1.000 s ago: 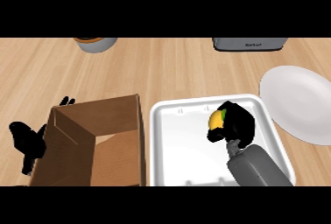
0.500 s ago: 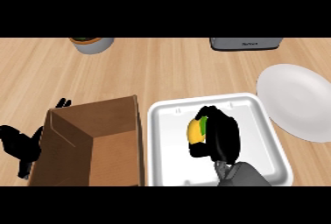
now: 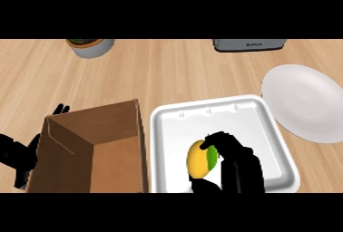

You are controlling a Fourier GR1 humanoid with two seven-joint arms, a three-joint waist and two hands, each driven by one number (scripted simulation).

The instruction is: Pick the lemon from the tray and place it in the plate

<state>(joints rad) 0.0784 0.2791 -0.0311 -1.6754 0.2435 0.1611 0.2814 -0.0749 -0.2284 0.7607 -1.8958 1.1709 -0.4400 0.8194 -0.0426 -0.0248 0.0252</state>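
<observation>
Right hand (image 3: pixel 231 165) fingers curled round lemon (image 3: pixel 198 159), over tray (image 3: pixel 268 131); plate (image 3: pixel 305 102) up-right of it. Left hand (image 3: pixel 17 156) open, resting beside box (image 3: pixel 94 149).

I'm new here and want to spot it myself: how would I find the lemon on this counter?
Start at the white tray in the middle of the wooden counter, between the brown cardboard box and the white plate. In its lower half sits the lemon, with the right hand curled round it. It is the only yellow thing here, with a green patch.
</observation>
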